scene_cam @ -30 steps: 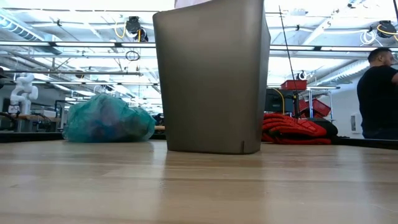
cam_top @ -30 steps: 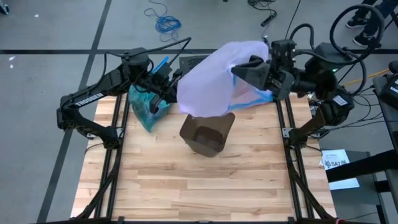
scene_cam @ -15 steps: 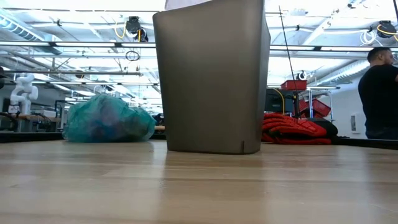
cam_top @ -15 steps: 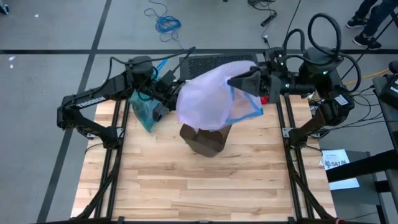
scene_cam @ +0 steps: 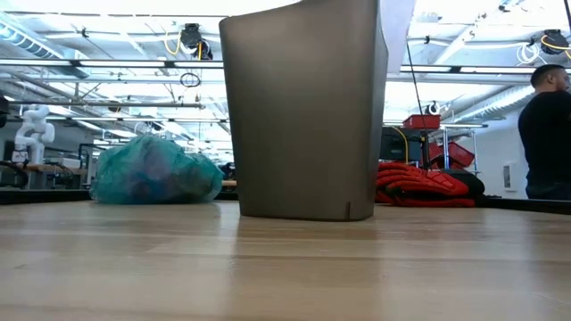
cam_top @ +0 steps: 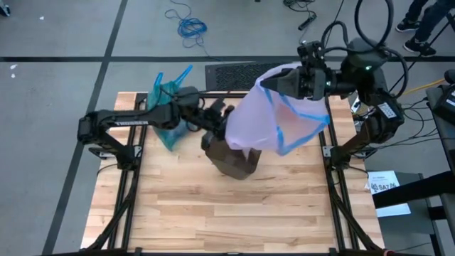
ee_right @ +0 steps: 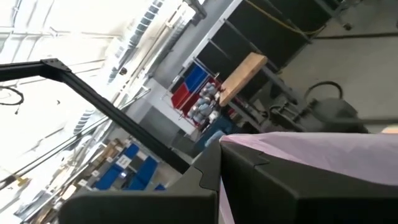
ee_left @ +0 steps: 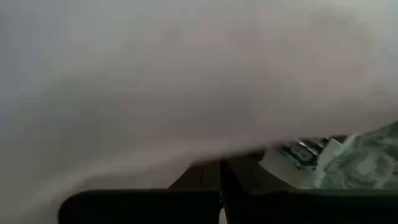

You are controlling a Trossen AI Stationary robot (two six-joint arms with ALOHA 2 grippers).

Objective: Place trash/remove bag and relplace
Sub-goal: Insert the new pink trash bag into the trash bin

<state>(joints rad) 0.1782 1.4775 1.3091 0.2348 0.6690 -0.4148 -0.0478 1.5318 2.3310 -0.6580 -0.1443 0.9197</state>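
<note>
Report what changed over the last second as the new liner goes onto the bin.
The left gripper reached from beside the teal bag toward the middle, up to the pink liner over the bin. The right gripper held the liner as it shifted toward the right side, so it now drapes the bin's right edge, blue strip showing. The teal bag and bin stayed put.

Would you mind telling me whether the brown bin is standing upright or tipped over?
Upright. The low view shows the bin resting flat on the table, walls rising vertically; the pink bag hangs above it.
</note>
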